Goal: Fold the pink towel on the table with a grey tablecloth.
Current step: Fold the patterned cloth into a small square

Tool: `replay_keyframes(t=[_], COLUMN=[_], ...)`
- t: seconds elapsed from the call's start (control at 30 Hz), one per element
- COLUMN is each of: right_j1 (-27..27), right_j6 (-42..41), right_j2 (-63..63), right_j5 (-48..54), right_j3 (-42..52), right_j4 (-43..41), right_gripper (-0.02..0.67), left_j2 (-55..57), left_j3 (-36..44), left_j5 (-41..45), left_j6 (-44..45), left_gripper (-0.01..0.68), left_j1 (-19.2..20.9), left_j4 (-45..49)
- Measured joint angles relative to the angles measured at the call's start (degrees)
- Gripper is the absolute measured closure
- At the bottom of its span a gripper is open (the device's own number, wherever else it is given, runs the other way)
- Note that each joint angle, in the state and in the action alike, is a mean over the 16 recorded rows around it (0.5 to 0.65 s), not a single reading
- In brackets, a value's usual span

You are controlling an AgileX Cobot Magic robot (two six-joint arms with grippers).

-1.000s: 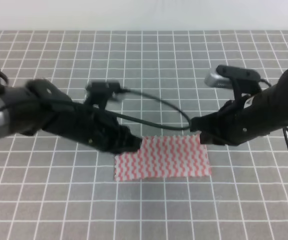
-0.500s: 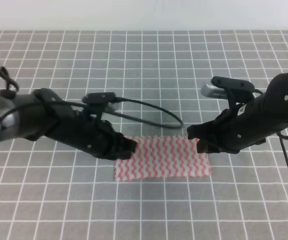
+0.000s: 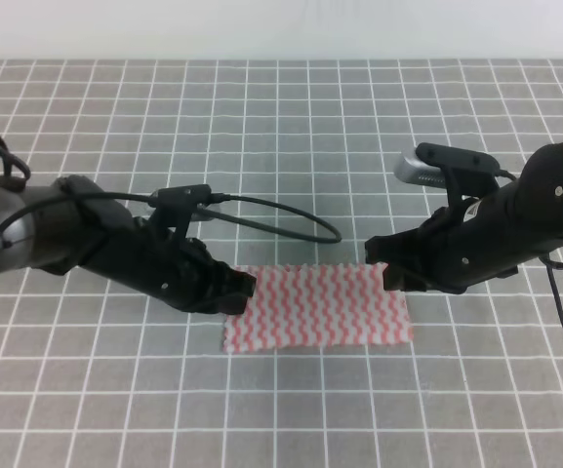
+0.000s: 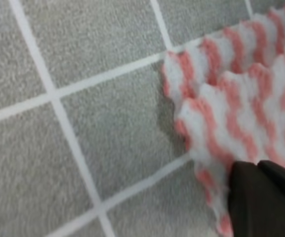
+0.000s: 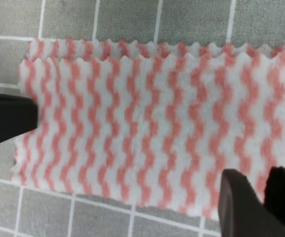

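I see the table with a grey tablecloth [image 3: 291,136] filling the frame. Centre-low lies the pink towel [image 3: 318,309], folded double. My left gripper [image 3: 242,288] is at the towel's edge, and my right gripper [image 3: 382,265] looks open over the towel.

There is one towel [image 3: 317,306]. There is one table [image 3: 291,127]. There are two grippers, the left [image 3: 243,289] and the right [image 3: 383,263].
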Motion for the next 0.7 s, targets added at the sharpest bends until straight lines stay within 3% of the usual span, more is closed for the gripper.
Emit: replay_keyframes(t=[0.2,0.7], right_j1=[0.0,-1.8], right_j6=[0.0,0.3], right_j2=[0.1,2.3], right_j5=[-0.1,1.0], right_j3=[0.0,0.0], right_j4=[-0.1,0.1], right_gripper=[0.518,0.402], left_j2=[1.3,-0.8], left_j3=[-0.9,-2.4], left_j5=[0.8,4.3], left_j6=[-0.1,-0.4], left_gripper=[0.675,0.674], left_j1=[0.0,0.0], left_j4=[0.1,0.4])
